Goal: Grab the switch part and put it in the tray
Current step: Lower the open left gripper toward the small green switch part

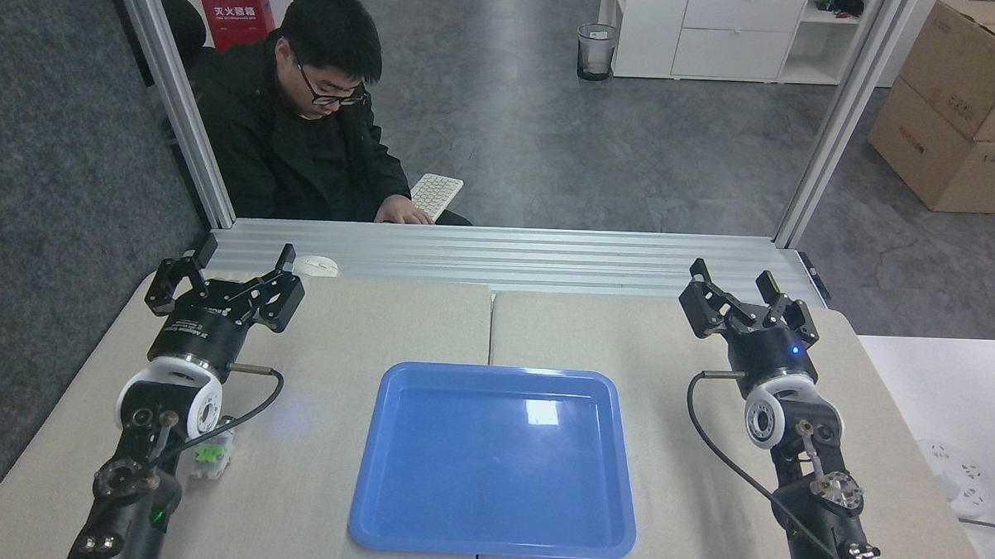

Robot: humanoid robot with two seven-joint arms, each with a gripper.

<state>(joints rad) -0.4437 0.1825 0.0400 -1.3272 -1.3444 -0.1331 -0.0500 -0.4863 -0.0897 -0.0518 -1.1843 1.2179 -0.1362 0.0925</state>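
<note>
The switch part (211,455), small, white with a bright green middle, lies on the table at the left, partly hidden by my left arm's wrist. The blue tray (494,460) sits empty at the table's middle front. My left gripper (226,267) is open near the far left corner, well beyond the switch part, with nothing between its fingers. My right gripper (737,285) is open at the far right, holding nothing.
A white computer mouse (315,266) rests at the table's far edge just right of my left gripper. A metal rail (498,251) runs along the back, and a person sits behind it. A white power strip (958,484) lies off the right side.
</note>
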